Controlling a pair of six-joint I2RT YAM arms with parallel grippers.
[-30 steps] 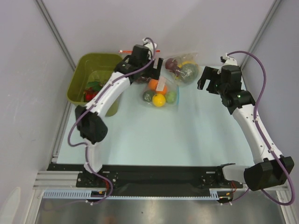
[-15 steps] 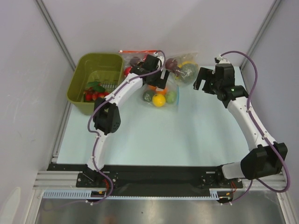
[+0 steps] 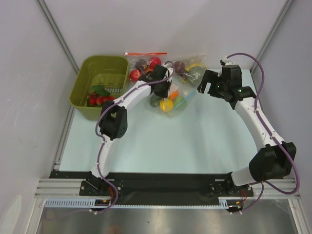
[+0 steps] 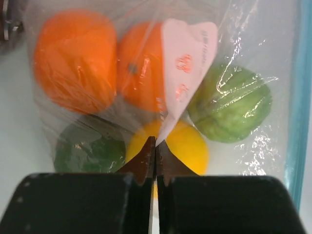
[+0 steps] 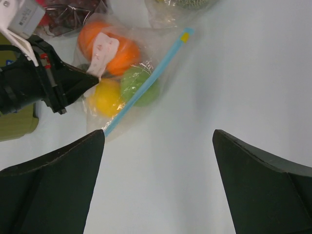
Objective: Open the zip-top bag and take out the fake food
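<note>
The left claw [image 4: 155,146] is clamped on the zip-top bag [image 4: 243,44] near its white label [image 4: 187,73] — fruit [image 4: 73,68] inside — at the table's [image 3: 161,141] far middle; the right claw [image 5: 158,136] gapes wide beside it.

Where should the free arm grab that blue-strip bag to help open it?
Probably the light-blue zip strip, coming from the right. It is a thin edge of the zip-top bag turned toward the open right fingers with nothing covering it, while the left fingers pinch the plastic on the opposite side, by the white label.
</note>
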